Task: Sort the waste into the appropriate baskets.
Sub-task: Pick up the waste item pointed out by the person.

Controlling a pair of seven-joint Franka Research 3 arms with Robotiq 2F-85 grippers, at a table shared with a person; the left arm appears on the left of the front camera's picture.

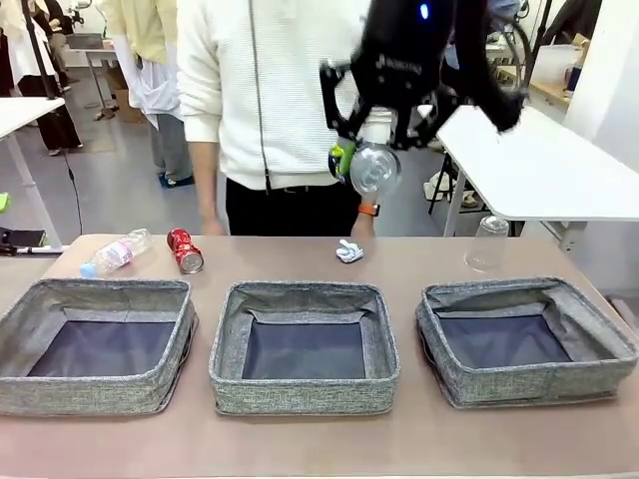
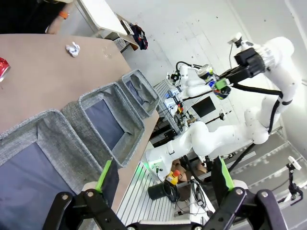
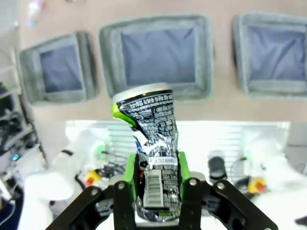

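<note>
My right gripper hangs high above the table, shut on a crushed dark can. The right wrist view shows that can pinched between the green pads, with the three grey baskets far below. Those baskets stand in a row along the near side: left, middle, right. Behind them lie a clear bottle with a pink label, a red soda can, a crumpled paper wad and an upturned clear cup. My left gripper is open beside the left basket.
A person in a white sweater stands at the far side, one hand resting just behind the paper wad. A white side table stands at the back right. Bare tabletop runs in front of the baskets.
</note>
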